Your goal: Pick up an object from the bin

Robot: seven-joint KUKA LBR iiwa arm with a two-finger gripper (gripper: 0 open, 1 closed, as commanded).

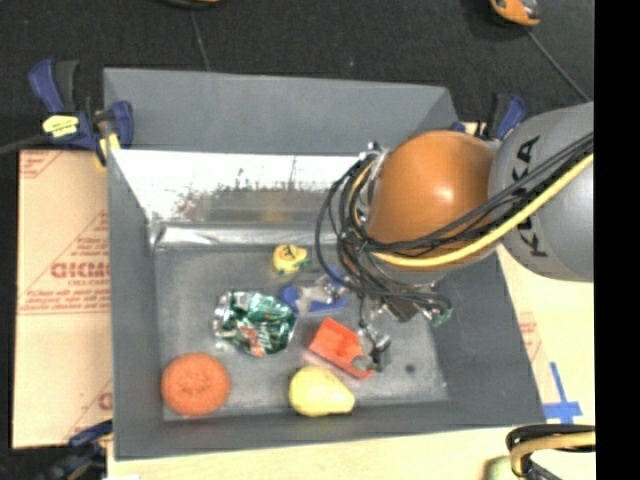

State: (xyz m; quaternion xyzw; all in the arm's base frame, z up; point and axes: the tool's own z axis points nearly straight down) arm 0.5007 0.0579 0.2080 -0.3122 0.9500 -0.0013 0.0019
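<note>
Hand (375,346) is low in the bin (130,308), at the right edge of the red block (333,344). Touching or a hair apart, can't tell. How far open it is: cannot tell, because the wrist's orange cover (430,188) and cables (345,233) hang over it. Nothing seen gripped. The red block looks the likeliest pick; it lies flat on the bin floor.

Risks, as I judge them:
- Closing from the side may only shove the block left into the crumpled green-and-white wrapper (255,321) just left of it.
- It may catch only a corner and lose the block on the lift.
- The yellow lemon-shaped thing (320,393) sits just front of the block, and a stray sweep could roll it.
- Cable loops behind the block may snag the small blue piece (293,295) back-left of it.

Room: bare floor right of the block, out to the right wall (490,368). The front wall (300,430) is close beyond the lemon. The orange ball (195,384) is well left of the block and the small yellow piece (290,258) well behind it, both clear.
</note>
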